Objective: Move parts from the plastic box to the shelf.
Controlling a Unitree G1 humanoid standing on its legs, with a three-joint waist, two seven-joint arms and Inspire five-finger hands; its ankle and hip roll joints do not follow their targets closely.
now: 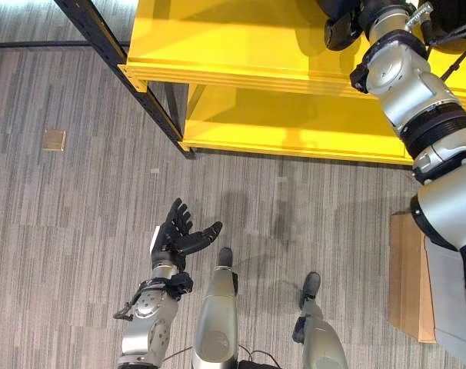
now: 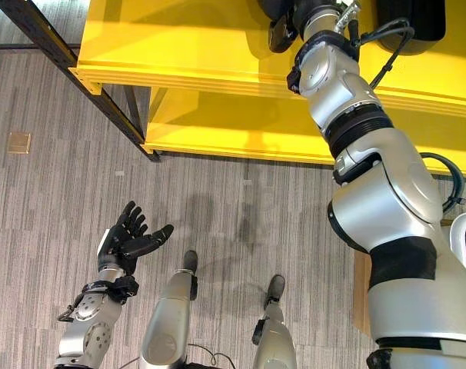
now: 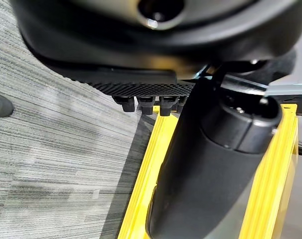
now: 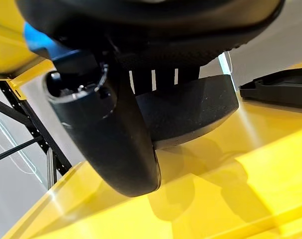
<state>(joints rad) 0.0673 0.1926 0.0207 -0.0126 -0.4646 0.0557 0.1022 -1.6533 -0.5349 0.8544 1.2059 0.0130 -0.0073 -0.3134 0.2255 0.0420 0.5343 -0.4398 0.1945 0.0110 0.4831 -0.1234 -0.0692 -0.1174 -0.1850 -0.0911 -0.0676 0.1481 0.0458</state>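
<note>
My right arm reaches up over the top level of the yellow shelf (image 1: 241,38), and my right hand (image 2: 283,27) is at the far edge of the view. In the right wrist view its thumb (image 4: 116,144) and fingers (image 4: 156,77) are curled round a black part (image 4: 196,112) held just above the yellow surface. Another black part (image 4: 280,87) lies flat on the shelf beside it, also seen as a dark shape (image 2: 408,19). My left hand (image 1: 175,238) hangs low over the carpet with straight, spread fingers and holds nothing.
The shelf has a lower yellow level (image 1: 294,123) and a black slanted upright (image 1: 118,61). A brown cardboard box (image 1: 406,277) stands on the floor at the right. A small square plate (image 1: 54,139) is set in the carpet at the left.
</note>
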